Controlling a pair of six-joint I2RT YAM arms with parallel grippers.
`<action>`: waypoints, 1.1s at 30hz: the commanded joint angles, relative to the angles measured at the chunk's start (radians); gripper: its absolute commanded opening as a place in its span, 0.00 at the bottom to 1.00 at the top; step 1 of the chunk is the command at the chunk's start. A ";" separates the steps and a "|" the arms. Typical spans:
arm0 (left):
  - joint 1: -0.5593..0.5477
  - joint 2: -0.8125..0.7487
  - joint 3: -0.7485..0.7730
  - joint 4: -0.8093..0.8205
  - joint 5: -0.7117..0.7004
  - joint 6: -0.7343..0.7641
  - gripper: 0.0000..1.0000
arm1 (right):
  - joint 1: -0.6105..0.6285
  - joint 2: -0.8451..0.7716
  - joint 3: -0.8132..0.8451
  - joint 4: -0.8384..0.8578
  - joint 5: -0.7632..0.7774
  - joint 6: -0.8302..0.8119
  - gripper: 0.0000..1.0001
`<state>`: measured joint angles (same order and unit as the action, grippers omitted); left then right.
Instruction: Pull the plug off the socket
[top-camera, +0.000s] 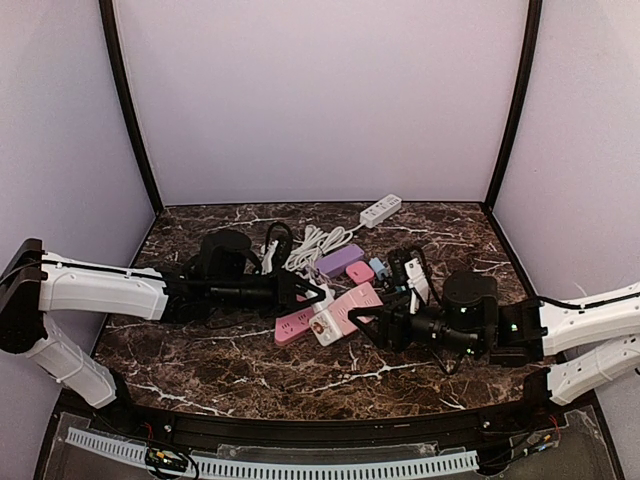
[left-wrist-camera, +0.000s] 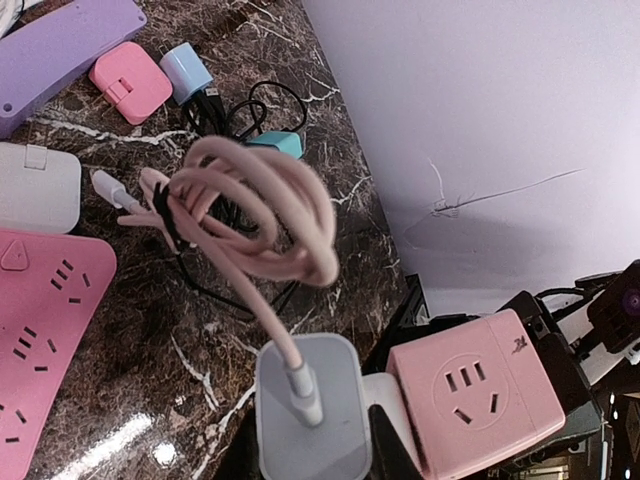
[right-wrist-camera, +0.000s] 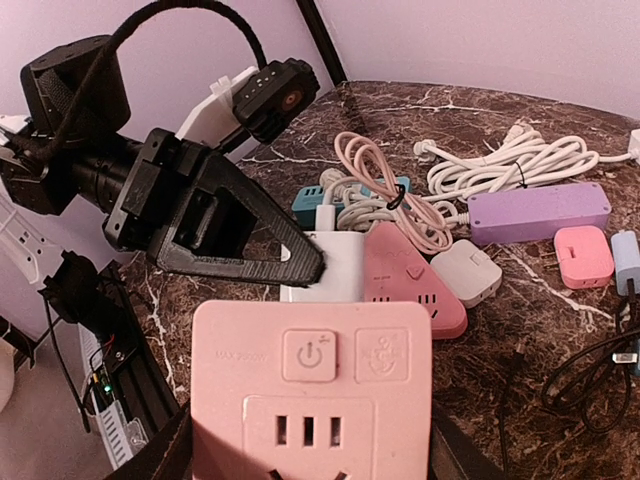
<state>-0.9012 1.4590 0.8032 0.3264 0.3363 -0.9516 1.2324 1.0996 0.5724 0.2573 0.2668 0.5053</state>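
Left jaws: narrow, pinched on the plug (left-wrist-camera: 305, 400), a pale block with rounded corners. In the right wrist view one black finger (right-wrist-camera: 250, 240) meets the block's upper left corner. A pink cable (left-wrist-camera: 255, 215) leaves the face of the plug and rises into a loose coil bound with a dark tie. Right jaws: about half open and clamped on the socket (right-wrist-camera: 310, 400), a pink cube, with one dark finger at each side of it. The cube's top carries a power button, and the face below it has a row of slots. Plug and socket sit side by side, the plug on the far side of the cube from my right wrist. A short white piece shows between them in the left wrist view, and I cannot tell whether the pins are seated. Both are held in the air above the middle of the dark marble desk (top-camera: 230, 360), between my two arms. Just beyond them lies a pink power strip (left-wrist-camera: 40, 350), with a white adapter (right-wrist-camera: 465, 272) touching its far end. Past the coil are a teal charger (left-wrist-camera: 275, 143), a light blue charger (left-wrist-camera: 187, 70), a small pink box (right-wrist-camera: 583, 252) and a purple power strip (right-wrist-camera: 540, 212). At the back wall lies a white power strip (top-camera: 380, 210), its white cord (top-camera: 312, 243) bundled nearer the middle.
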 joint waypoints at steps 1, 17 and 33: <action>0.012 -0.029 -0.029 0.018 0.030 0.089 0.01 | -0.012 -0.051 0.036 -0.050 0.154 0.128 0.00; 0.012 -0.022 0.004 -0.084 0.005 0.088 0.01 | 0.018 -0.044 0.032 0.021 0.074 -0.057 0.00; 0.016 -0.003 0.011 -0.103 -0.001 0.064 0.01 | 0.133 0.073 0.151 -0.095 0.259 -0.157 0.00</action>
<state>-0.8944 1.4590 0.8055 0.2810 0.3508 -0.9161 1.3540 1.1755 0.6777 0.1322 0.4465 0.3794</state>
